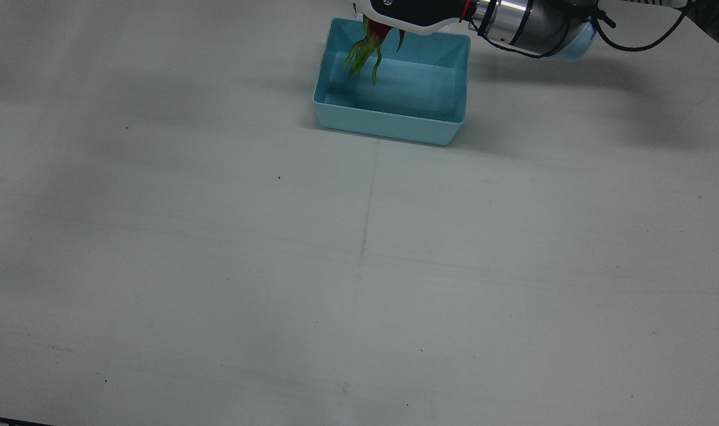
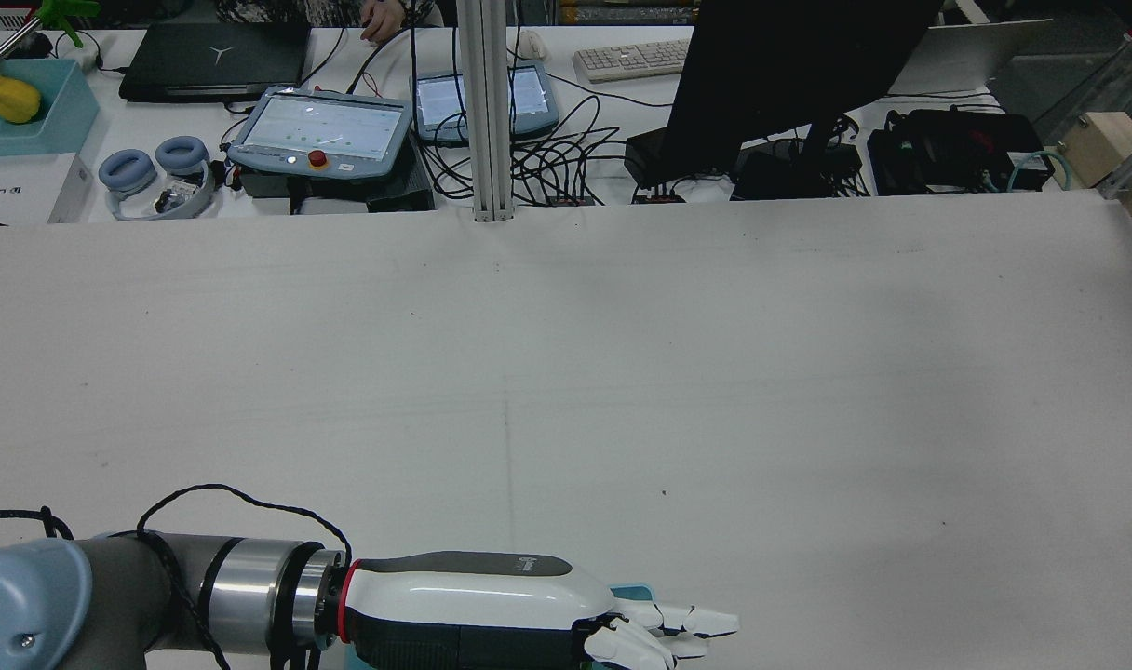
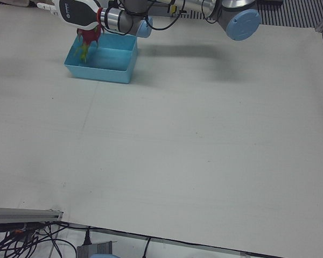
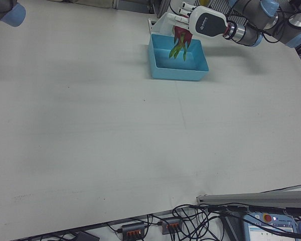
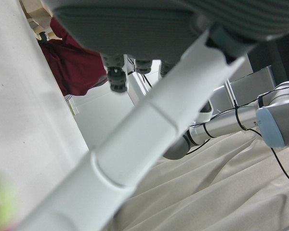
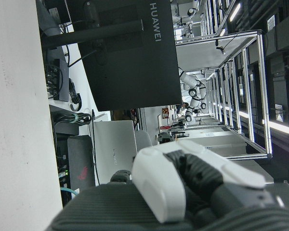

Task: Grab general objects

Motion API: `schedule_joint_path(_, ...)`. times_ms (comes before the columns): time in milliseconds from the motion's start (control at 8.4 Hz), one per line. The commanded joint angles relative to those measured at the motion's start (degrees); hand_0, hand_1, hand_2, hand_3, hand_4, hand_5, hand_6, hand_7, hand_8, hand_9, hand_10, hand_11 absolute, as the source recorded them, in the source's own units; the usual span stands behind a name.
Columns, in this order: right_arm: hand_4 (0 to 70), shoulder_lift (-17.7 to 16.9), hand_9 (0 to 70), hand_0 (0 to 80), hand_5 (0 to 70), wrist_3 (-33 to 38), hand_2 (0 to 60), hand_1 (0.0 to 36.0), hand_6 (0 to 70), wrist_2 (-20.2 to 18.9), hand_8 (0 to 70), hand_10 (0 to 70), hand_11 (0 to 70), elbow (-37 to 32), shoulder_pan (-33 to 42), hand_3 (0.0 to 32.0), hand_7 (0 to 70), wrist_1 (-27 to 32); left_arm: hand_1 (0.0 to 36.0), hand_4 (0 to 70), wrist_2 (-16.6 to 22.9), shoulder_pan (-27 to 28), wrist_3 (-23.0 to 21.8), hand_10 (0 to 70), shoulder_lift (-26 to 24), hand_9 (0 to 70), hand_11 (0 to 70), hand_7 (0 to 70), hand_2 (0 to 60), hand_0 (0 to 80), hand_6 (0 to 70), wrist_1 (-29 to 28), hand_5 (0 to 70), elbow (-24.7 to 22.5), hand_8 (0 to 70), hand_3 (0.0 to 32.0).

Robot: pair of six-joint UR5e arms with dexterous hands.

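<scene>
The left hand (image 4: pixel 203 21) held a dragon fruit (image 4: pixel 180 39), fingers clamped on it, its green leaves hanging below them over the bin (image 1: pixel 448 127). Releasing well probably meant lowering first, so the fruit wouldn't bounce out.

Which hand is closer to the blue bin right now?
Left. The left hand hangs over the blue bin's far edge, holding a dragon fruit above it. The right hand shows only in its own camera, nowhere near the bin.
</scene>
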Motion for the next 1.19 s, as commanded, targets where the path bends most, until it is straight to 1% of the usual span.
schedule_joint_path(0, 0.0, 0.0, 0.0, 0.0, 0.0, 0.0, 0.0, 0.0, 0.0, 0.0, 0.0, 0.0, 0.0, 0.0, 0.0, 0.0, 0.0, 0.0, 36.0, 5.0, 1.8, -0.2, 0.3, 24.9, 0.2, 7.2, 42.0, 43.1, 60.0, 80.0, 15.5, 0.1, 70.0, -0.1, 2.1, 0.0)
schedule_joint_path(119, 0.0, 0.0, 0.0, 0.0, 0.0, 0.0, 0.0, 0.0, 0.0, 0.0, 0.0, 0.0, 0.0, 0.0, 0.0, 0.0, 0.0, 0.0, 36.0, 2.1, 1.8, -0.3, 0.4, 21.6, 0.7, 6.6, 37.6, 40.2, 60.0, 80.0, 11.8, 0.0, 70.0, -0.1, 1.3, 0.0)
schedule_joint_path(238, 0.0, 0.0, 0.0, 0.0, 0.0, 0.0, 0.0, 0.0, 0.0, 0.0, 0.0, 0.0, 0.0, 0.0, 0.0, 0.0, 0.0, 0.0, 36.0, 1.9, 1.8, -1.1, 0.2, 19.8, 1.9, 7.6, 35.0, 45.0, 60.0, 80.0, 11.9, 0.0, 70.0, -0.1, 1.3, 0.0)
schedule_joint_path(357, 0.0, 0.0, 0.0, 0.0, 0.0, 0.0, 0.0, 0.0, 0.0, 0.0, 0.0, 0.0, 0.0, 0.0, 0.0, 0.0, 0.0, 0.0, 36.0, 14.9, 1.8, -4.7, -0.2, 19.1, 3.9, 10.7, 33.6, 60.8, 60.0, 80.0, 22.8, -0.1, 70.0, 1.0, 3.5, 0.0)
schedule_joint_path(476, 0.0, 0.0, 0.0, 0.0, 0.0, 0.0, 0.0, 0.0, 0.0, 0.0, 0.0, 0.0, 0.0, 0.0, 0.0, 0.0, 0.0, 0.0, 36.0, 22.4, 1.8, -12.5, -1.6, 21.0, 4.9, 12.1, 36.2, 67.5, 60.0, 80.0, 28.4, -2.2, 70.0, 4.2, 4.6, 0.0)
schedule_joint_path(595, 0.0, 0.0, 0.0, 0.0, 0.0, 0.0, 0.0, 0.0, 0.0, 0.0, 0.0, 0.0, 0.0, 0.0, 0.0, 0.0, 0.0, 0.0, 36.0, 20.2, 1.8, -19.6, -3.9, 23.9, 6.5, 12.0, 40.3, 67.4, 60.0, 80.0, 28.4, -7.3, 70.0, 9.4, 4.6, 0.0)
schedule_joint_path(714, 0.0, 0.0, 0.0, 0.0, 0.0, 0.0, 0.0, 0.0, 0.0, 0.0, 0.0, 0.0, 0.0, 0.0, 0.0, 0.0, 0.0, 0.0, 36.0, 17.4, 1.3, -25.2, -4.2, 24.4, 6.9, 11.6, 41.1, 65.4, 60.0, 80.0, 26.7, -8.8, 70.0, 14.0, 4.3, 0.0)
schedule_joint_path(833, 0.0, 0.0, 0.0, 0.0, 0.0, 0.0, 0.0, 0.0, 0.0, 0.0, 0.0, 0.0, 0.0, 0.0, 0.0, 0.0, 0.0, 0.0, 36.0, 17.6, 0.5, -29.5, -4.3, 24.7, 6.9, 12.4, 41.4, 69.0, 60.0, 80.0, 27.6, -9.4, 70.0, 17.8, 4.5, 0.0)
schedule_joint_path(952, 0.0, 0.0, 0.0, 0.0, 0.0, 0.0, 0.0, 0.0, 0.0, 0.0, 0.0, 0.0, 0.0, 0.0, 0.0, 0.0, 0.0, 0.0, 36.0, 18.1, -3.2, -32.3, -4.3, 21.2, 7.0, 12.8, 36.4, 70.0, 60.0, 80.0, 27.4, -9.4, 70.0, 19.4, 4.4, 0.0)
schedule_joint_path(1071, 0.0, 0.0, 0.0, 0.0, 0.0, 0.0, 0.0, 0.0, 0.0, 0.0, 0.0, 0.0, 0.0, 0.0, 0.0, 0.0, 0.0, 0.0, 36.0, 17.2, -6.1, -35.7, -4.4, 20.1, 7.8, 12.5, 34.9, 69.6, 60.0, 80.0, 25.4, -10.8, 70.0, 22.4, 4.0, 0.0)
